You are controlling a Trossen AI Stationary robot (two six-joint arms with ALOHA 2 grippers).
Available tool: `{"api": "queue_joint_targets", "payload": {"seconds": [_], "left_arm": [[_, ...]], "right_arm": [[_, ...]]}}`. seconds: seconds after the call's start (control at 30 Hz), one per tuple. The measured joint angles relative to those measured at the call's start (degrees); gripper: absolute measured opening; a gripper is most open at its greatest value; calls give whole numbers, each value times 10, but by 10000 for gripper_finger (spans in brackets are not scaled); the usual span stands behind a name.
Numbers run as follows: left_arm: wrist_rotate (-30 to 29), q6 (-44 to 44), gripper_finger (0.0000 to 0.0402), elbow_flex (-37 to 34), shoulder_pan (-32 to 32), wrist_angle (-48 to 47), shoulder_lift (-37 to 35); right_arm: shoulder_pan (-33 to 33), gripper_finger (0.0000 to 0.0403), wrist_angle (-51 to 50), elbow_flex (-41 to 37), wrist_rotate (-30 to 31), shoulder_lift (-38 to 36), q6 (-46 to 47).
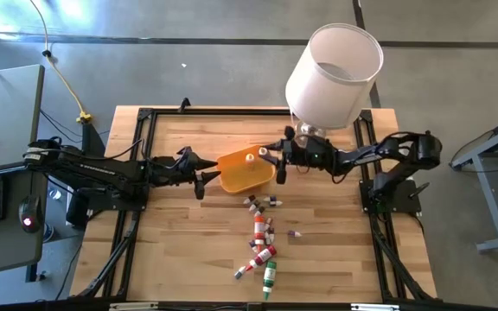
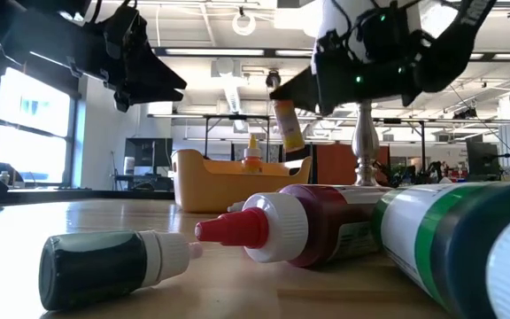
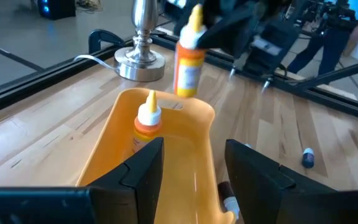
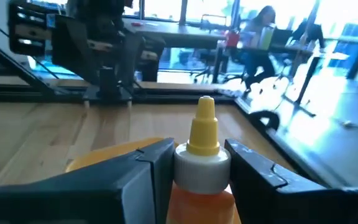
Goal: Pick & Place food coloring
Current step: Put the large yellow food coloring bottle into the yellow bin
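My right pincer (image 1: pixel 274 161) grips a small orange plastic bottle with a yellow tip (image 3: pixel 188 59) above the orange plastic tray (image 1: pixel 236 177) mid-table; one bottle (image 3: pixel 148 121) stands inside, roughly a dozen remain toward the near edge. My left pincer (image 1: pixel 204 180) waits open beside the tray.

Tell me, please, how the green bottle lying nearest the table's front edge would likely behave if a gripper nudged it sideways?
The green bottle lies on its side and looks round, so it would probably roll on the smooth wooden table. Its tapered cap end may make it curve rather than roll straight. It looks small, so likely light.
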Motion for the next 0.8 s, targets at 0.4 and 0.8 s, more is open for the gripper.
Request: {"api": "queue_joint_targets", "payload": {"seconds": [0.4, 0.8], "left_arm": [[7, -7, 169, 0, 0, 89, 6], [75, 60, 169, 49, 0, 205, 120]], "right_arm": [[5, 122, 143, 4, -88, 48, 36], [73, 123, 49, 122, -116, 47, 100]]}}
